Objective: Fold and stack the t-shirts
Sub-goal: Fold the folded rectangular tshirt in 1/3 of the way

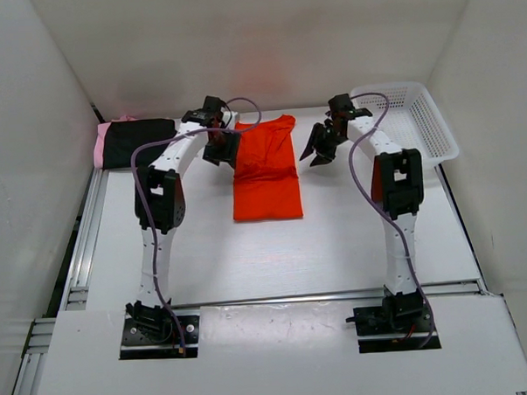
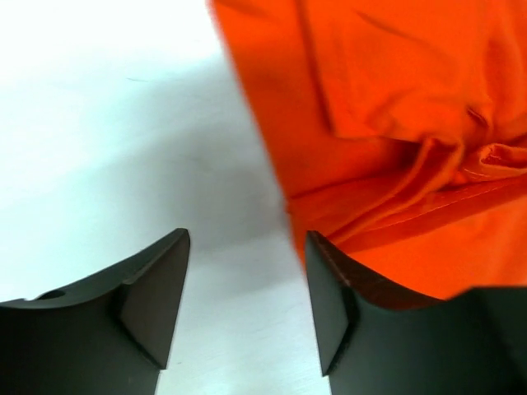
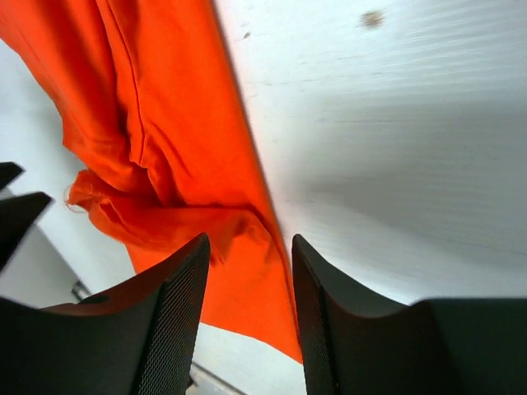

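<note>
Top external view: we see the orange-red shirt (image 1: 265, 171) lying flat on the worktop (image 1: 335, 242), folded into a long narrow strip that runs from the far edge toward the middle. Its near hem is straight and square. Its far end is less tidy, with a crease across the middle.

The left end effector (image 1: 221, 156) hangs just beside the strip's left edge, and the right end effector (image 1: 318, 153) hangs just off its right edge, so the shirt sits between the two.

In the left wrist view the fingers (image 2: 156, 288) stand well apart. Bare white worktop shows in the gap, and the shirt's edge runs just under the right-hand finger. Nothing is gripped. In the right wrist view the fingers are also parted. The shirt's long edge passes below the gap, bunched fabric lies to one side and open worktop to the other. We see no cloth pinched there.

At the far left corner the black shirt (image 1: 143, 141) lies folded on top of the pink shirt (image 1: 98, 145), whose edge peeks out on the left. Both are well apart from the orange-red one.

A white mesh basket (image 1: 422, 112) fills the far right corner, near the right arm's elbow. The near half of the worktop, between the two arms, is open white surface, and a metal rail (image 1: 80, 240) runs along the left edge.
</note>
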